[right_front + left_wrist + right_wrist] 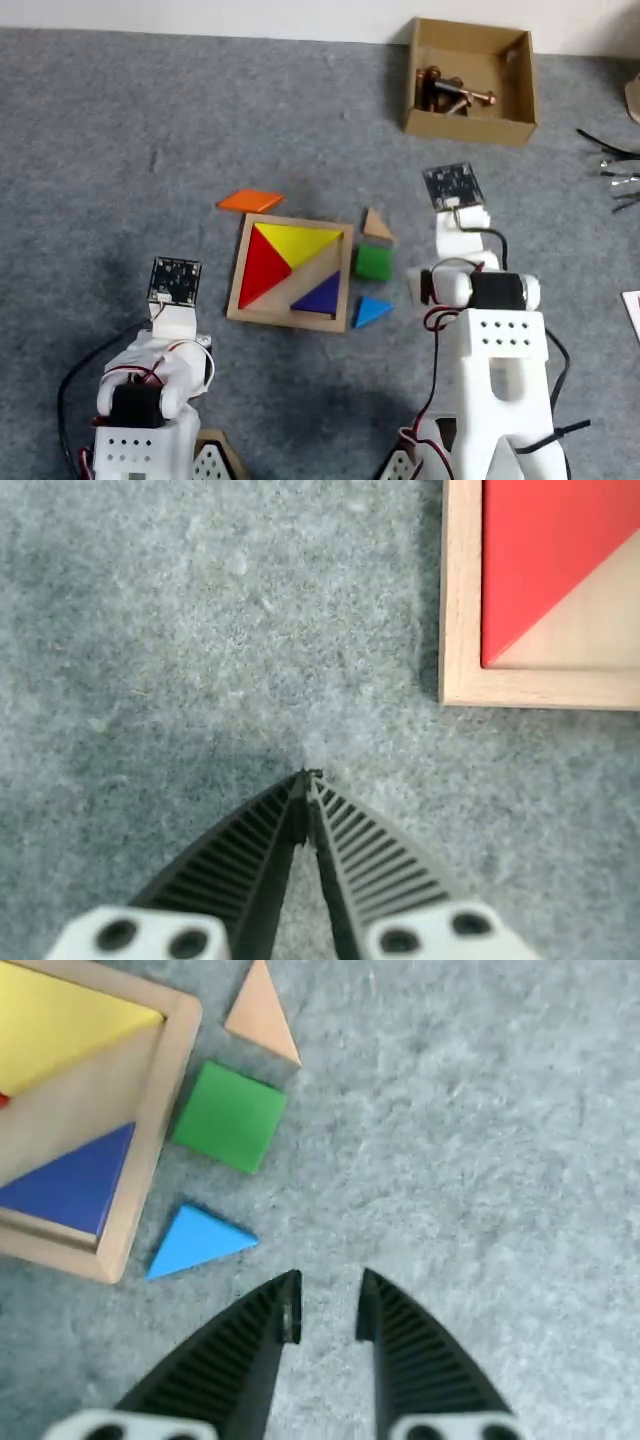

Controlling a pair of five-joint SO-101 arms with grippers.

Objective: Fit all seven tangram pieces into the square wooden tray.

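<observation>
So the left end effector (308,780) is closed, empty, at 8 o'clock off the tray (236,268). Tray holds red triangle (262,268), yellow triangle (298,243), dark blue triangle (320,296). Orange piece (250,201) lies at its 11. Tan triangle (376,224), green square (372,262), light blue triangle (370,310) sit at 3. Right end effector (327,1310) is slightly open, empty.

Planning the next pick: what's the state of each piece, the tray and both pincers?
tray, partly filled
red triangle, in tray
yellow triangle, in tray
dark blue triangle, in tray
orange parallelogram, outside tray
tan triangle, outside tray
green square, outside tray
light blue triangle, outside tray
left pincer, shut, empty
right pincer, open, empty
</observation>
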